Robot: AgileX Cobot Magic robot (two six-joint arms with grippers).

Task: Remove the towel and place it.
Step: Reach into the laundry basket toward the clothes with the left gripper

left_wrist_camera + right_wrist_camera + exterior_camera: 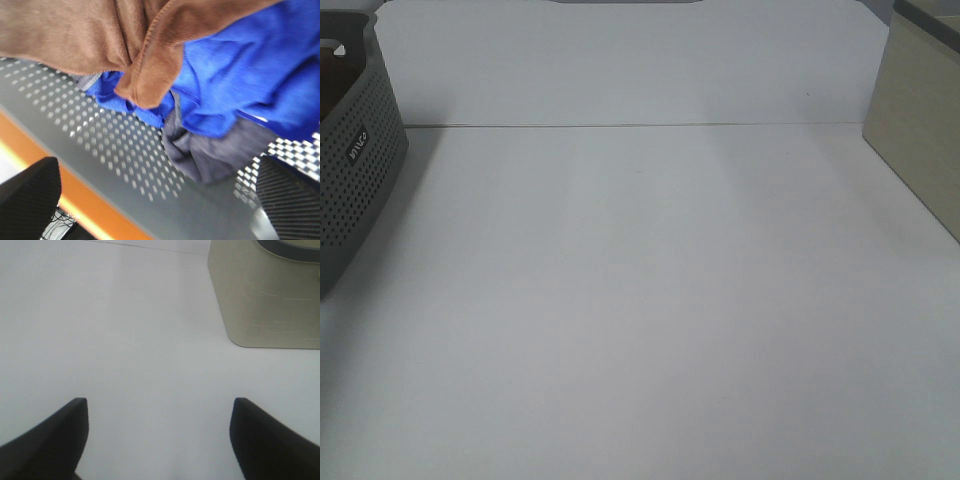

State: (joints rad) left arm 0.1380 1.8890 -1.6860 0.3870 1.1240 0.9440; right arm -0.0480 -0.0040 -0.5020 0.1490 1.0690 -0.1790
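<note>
Grey perforated basket (355, 170) stands far left on the white table (640, 300). In it the brown towel (75, 35) lies over a blue cloth (240, 75) and a dark grey cloth (210, 155), with the left gripper (160, 197) spread wide near them, holding nothing. Farther right, the right gripper (160, 435) hovers wide and unladen near the beige box (265, 300).

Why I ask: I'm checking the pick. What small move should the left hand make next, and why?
Probably lower the left hand toward the towel, at its drooping fold. Its fingers stand wide open with nothing between them, and the towel lies on top of the blue cloth in the basket, not yet gripped.
</note>
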